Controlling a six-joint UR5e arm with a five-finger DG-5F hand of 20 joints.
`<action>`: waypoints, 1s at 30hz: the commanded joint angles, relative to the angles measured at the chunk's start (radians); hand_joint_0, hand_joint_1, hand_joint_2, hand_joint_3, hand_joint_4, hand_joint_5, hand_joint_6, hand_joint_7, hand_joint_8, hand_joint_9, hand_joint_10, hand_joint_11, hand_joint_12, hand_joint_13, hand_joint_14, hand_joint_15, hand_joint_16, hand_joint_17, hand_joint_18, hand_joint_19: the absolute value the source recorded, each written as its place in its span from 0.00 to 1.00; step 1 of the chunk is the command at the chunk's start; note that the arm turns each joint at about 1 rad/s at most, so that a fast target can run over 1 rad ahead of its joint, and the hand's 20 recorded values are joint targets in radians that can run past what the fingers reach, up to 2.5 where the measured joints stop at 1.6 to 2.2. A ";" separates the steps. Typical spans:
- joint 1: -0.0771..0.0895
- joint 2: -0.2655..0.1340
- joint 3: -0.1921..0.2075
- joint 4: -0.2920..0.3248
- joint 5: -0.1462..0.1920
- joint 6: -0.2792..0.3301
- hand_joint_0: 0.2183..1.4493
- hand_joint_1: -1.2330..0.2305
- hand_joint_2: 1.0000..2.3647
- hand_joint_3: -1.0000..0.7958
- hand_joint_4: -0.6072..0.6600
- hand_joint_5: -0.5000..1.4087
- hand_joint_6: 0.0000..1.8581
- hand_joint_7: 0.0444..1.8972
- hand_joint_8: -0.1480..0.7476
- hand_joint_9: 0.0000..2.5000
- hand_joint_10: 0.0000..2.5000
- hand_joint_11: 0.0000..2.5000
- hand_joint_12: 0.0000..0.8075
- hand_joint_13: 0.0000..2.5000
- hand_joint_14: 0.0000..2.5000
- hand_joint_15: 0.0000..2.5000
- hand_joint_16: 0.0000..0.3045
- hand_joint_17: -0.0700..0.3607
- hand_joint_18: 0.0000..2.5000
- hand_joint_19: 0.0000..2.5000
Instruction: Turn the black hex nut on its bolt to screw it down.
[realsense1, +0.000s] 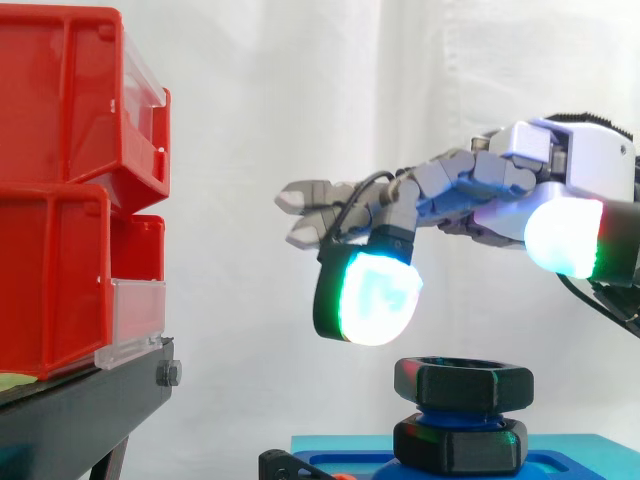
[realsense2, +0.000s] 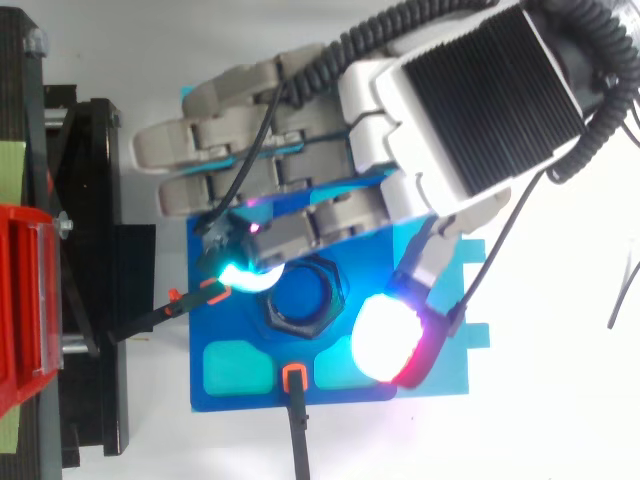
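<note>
So, hand (realsense1: 585, 150): spread loosely above the work, most fingers stretched out straight, gripping nothing.
Bent finger: one curled downward, its fingertip pad (realsense1: 378, 295) glowing cyan-green, just above the nut's rim, with a gap showing in the side view.
Thumb pad (realsense2: 385, 340): glowing white with a red edge, across the nut from the bent finger, not touching it.
Black hex nut (realsense1: 463, 383): directly beneath the hand, between the two glowing pads when seen from above, seated high on the blue bolt (realsense2: 305, 295).
Second black hex piece (realsense1: 460, 445): lower on the same bolt, under the nut, with blue showing between.
Blue plate (realsense2: 215, 330): under the bolt, on a teal base (realsense1: 320, 443).
Black clamps (realsense2: 298, 430): orange-tipped, reaching onto the plate's edges below the fingertips.
Red bins (realsense1: 60, 200): stacked on a black stand (realsense1: 80, 415), well beyond the outstretched fingertips.
Writing: pale green strip (realsense2: 8, 170) by the stand's far edge, too small to tell any print.
Backdrop: white curtain (realsense1: 300, 100).
</note>
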 joint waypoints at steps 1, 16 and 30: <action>0.043 0.000 0.000 0.018 0.035 0.005 0.23 0.66 0.00 0.28 0.75 0.21 0.35 0.45 0.53 0.16 0.00 0.03 0.43 0.09 0.00 0.02 0.18 0.45 0.09 0.18; 0.074 -0.032 -0.001 0.052 0.082 0.001 0.23 0.66 0.00 0.28 0.76 0.21 0.33 0.48 0.53 0.16 0.00 0.03 0.43 0.09 0.00 0.02 0.18 0.45 0.09 0.19; 0.077 -0.032 0.000 -0.060 0.078 -0.014 0.23 0.65 0.00 0.28 0.75 0.20 0.44 0.32 0.53 0.16 0.00 0.04 0.43 0.09 0.00 0.02 0.18 0.45 0.10 0.19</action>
